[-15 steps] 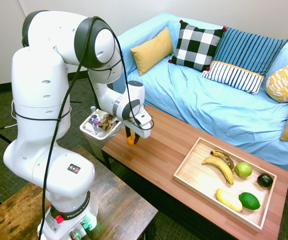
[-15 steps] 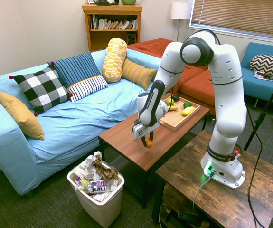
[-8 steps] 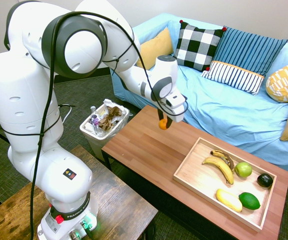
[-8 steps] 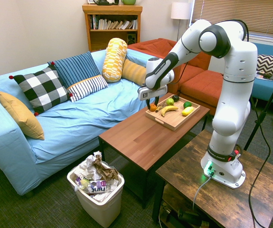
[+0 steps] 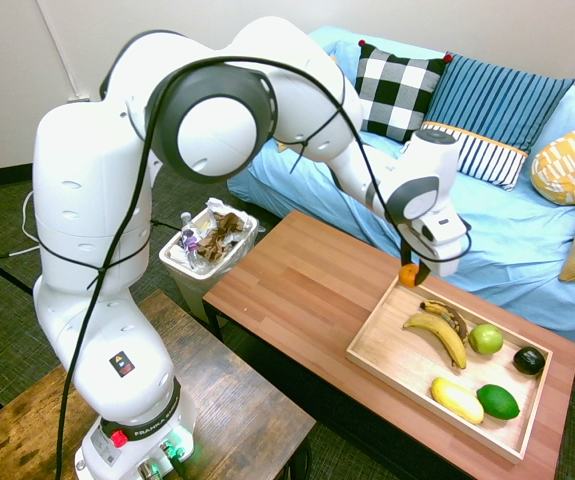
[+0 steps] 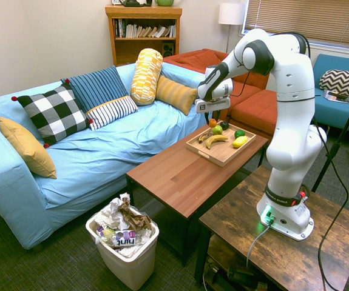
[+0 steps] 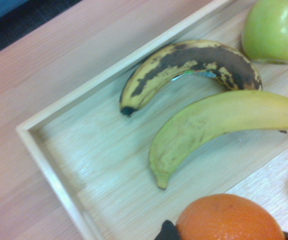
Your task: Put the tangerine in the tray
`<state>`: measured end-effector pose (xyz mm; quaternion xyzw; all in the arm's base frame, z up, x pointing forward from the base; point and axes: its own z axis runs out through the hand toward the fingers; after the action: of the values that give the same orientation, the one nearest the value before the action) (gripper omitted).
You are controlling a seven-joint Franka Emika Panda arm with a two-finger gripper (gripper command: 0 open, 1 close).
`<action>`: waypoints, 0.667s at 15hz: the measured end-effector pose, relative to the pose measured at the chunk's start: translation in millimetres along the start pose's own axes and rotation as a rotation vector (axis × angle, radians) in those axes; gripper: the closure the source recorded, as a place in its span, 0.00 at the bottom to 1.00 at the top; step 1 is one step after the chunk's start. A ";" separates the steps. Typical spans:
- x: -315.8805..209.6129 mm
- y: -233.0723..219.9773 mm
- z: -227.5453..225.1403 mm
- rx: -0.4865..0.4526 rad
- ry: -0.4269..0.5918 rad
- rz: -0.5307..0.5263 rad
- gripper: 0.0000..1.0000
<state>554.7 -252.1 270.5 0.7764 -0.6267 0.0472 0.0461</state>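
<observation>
Tangerine (orange, clear in my wrist view) gripped between my fingers, held above the tray; two bananas lie inside, beside the green apple.

The arm reaches outward, its end effector pointing down with fingers closed in.

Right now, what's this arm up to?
The arm's gripper has the tangerine pinched between its fingers, held above the far edge area of the wooden tray, on the sofa side. The tangerine is not yet set down. In the tray lie two bananas, one of them heavily browned, a green apple, a lime, a yellow lemon-like fruit and a dark, rounded fruit. Likely next: lowering the tangerine in.
</observation>
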 end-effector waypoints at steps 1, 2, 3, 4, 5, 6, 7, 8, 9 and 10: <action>8.1 -1.2 12.0 -0.013 -0.009 0.011 1.00; 11.3 -2.7 24.1 -0.026 -0.015 0.014 1.00; 11.3 -4.4 35.7 -0.038 -0.022 0.018 1.00; 9.8 -4.3 47.5 -0.053 -0.030 0.018 1.00; 7.9 -3.1 59.1 -0.070 -0.037 0.016 1.00; 6.2 -1.1 70.5 -0.087 -0.043 0.015 1.00; 4.3 1.5 82.3 -0.104 -0.050 0.015 1.00; 2.5 3.8 93.0 -0.118 -0.055 0.015 1.00; 0.4 5.7 102.9 -0.129 -0.060 0.015 1.00; -2.0 7.3 112.5 -0.138 -0.064 0.015 1.00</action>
<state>548.9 -266.4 158.8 0.7678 -0.6355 -0.0204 0.0789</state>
